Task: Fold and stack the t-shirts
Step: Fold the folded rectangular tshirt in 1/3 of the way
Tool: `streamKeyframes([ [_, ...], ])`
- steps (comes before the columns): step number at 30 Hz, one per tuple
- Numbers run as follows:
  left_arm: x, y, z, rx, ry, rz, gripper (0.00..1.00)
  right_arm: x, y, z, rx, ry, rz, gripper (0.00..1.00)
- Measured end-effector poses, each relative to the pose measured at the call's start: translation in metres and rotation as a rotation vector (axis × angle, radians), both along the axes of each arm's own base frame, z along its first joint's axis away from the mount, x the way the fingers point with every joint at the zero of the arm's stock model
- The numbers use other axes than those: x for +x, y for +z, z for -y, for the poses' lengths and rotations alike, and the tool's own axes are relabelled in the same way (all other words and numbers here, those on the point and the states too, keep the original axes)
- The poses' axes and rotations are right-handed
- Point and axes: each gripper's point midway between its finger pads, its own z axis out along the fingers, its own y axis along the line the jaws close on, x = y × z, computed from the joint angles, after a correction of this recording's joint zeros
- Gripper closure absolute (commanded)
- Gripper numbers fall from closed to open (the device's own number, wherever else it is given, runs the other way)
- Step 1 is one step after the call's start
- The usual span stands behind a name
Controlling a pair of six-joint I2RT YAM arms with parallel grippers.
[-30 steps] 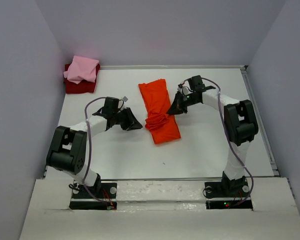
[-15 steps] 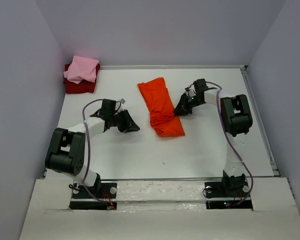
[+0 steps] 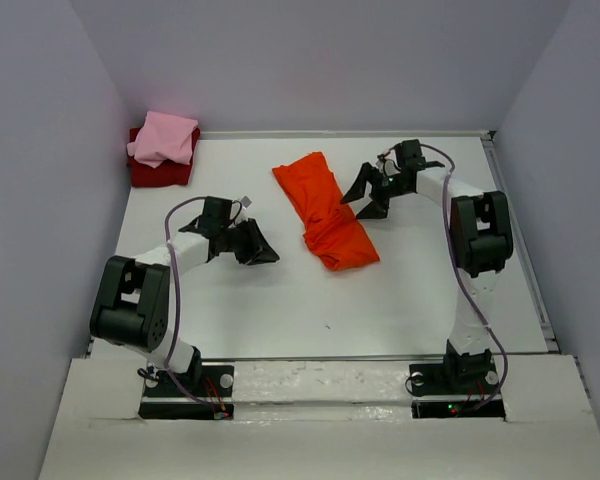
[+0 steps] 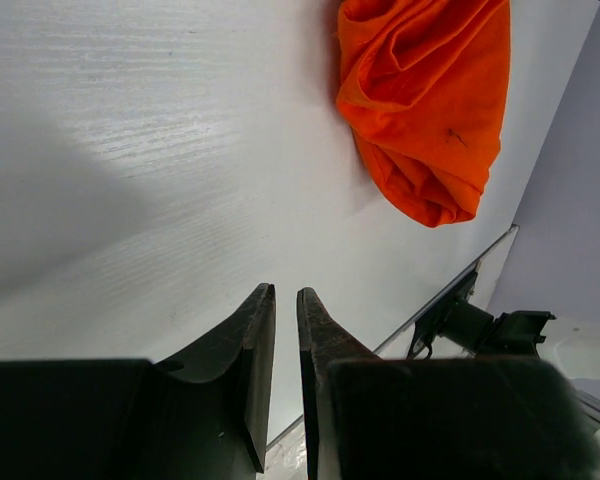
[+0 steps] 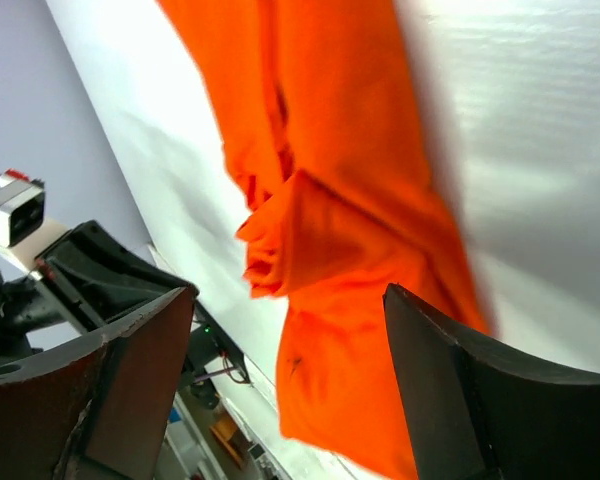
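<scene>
Hovering my right gripper (image 3: 372, 195) just beside the right edge of the orange-red t-shirt (image 3: 325, 215), I have its jaws spread wide with nothing between them. I judge that suits a fresh grab, since wide jaws can take in a thick, doubled edge of cloth. In the right wrist view the shirt (image 5: 350, 180) fills the space between my two fingers, but I am off to its right side, with my fingertips at its edge.

The shirt lies near the middle of the table (image 3: 430, 290) as a long strip running diagonally. Its far end looks flat and its near end is bunched and rumpled. To my eye the lengthwise fold is made and the crosswise fold is not, and the rumpled end would need smoothing first.

My left gripper (image 3: 255, 245) waits low on the other side of the shirt, apart from it. Its jaws are drawn in to a thin slit and hold nothing. Its wrist view shows bare table under the fingertips and the shirt's rounded end (image 4: 430, 100) farther on. I take that as standing by, close enough to pin or lift that end.

The light pink t-shirt (image 3: 165, 138) sits folded on the dark red t-shirt (image 3: 160, 172) in the far left corner, well apart. That is likely where the orange one belongs.
</scene>
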Motion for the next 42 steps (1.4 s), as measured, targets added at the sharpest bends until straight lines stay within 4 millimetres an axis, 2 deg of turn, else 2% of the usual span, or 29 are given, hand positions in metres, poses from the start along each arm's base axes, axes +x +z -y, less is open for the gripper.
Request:
streamKeyframes([
  [3,0.001,0.002,0.001,-0.004,-0.002,0.005,0.75,-0.005,0.026,0.002,-0.006,-0.002,0.054,0.19],
  [4,0.002,0.003,0.001,-0.005,-0.002,0.006,0.75,-0.008,0.033,0.003,-0.007,-0.001,0.066,0.22],
  [5,0.002,0.004,0.001,-0.008,-0.004,0.009,0.75,-0.013,0.045,0.004,-0.007,0.0,0.085,0.33],
  [7,0.004,0.007,0.003,-0.016,-0.009,0.014,0.75,-0.022,0.064,0.006,0.0,0.0,0.115,0.43],
  [8,0.005,0.008,0.004,-0.021,-0.012,0.016,0.75,-0.03,0.073,0.007,0.008,0.004,0.129,0.67],
  [10,0.009,0.011,0.006,-0.029,-0.017,0.02,0.74,-0.048,0.077,0.009,0.015,0.007,0.126,0.94],
  [11,0.012,0.012,0.008,-0.033,-0.02,0.022,0.74,-0.059,0.075,0.01,0.014,0.007,0.112,1.0],
  [13,0.019,0.012,0.012,-0.044,-0.029,0.023,0.72,-0.082,0.059,0.014,0.008,0.007,0.048,1.0],
  [15,0.023,0.011,0.018,-0.051,-0.035,0.019,0.69,-0.093,0.045,0.015,0.004,0.007,0.002,1.0],
  [17,0.026,0.01,0.025,-0.061,-0.04,0.016,0.69,-0.107,0.02,0.017,-0.005,0.003,-0.066,1.0],
  [20,0.03,0.013,0.036,-0.077,-0.048,0.018,0.69,-0.117,0.006,0.019,-0.011,-0.003,-0.116,1.0],
  [25,0.037,0.026,0.072,-0.112,-0.106,0.056,0.69,-0.107,0.001,0.017,-0.002,-0.003,-0.092,1.0],
  [30,0.024,0.032,0.111,-0.154,-0.171,0.053,0.69,-0.099,-0.008,0.014,0.001,0.002,-0.096,1.0],
  [34,0.015,0.031,0.134,-0.182,-0.205,0.029,0.69,-0.099,-0.017,0.013,0.0,0.004,-0.112,1.0],
  [39,0.018,0.036,0.148,-0.207,-0.214,0.023,0.69,-0.098,-0.029,0.013,-0.002,0.006,-0.125,1.0],
  [42,0.026,0.044,0.152,-0.209,-0.212,0.043,0.68,-0.102,-0.034,0.014,-0.006,0.01,-0.135,1.0],
])
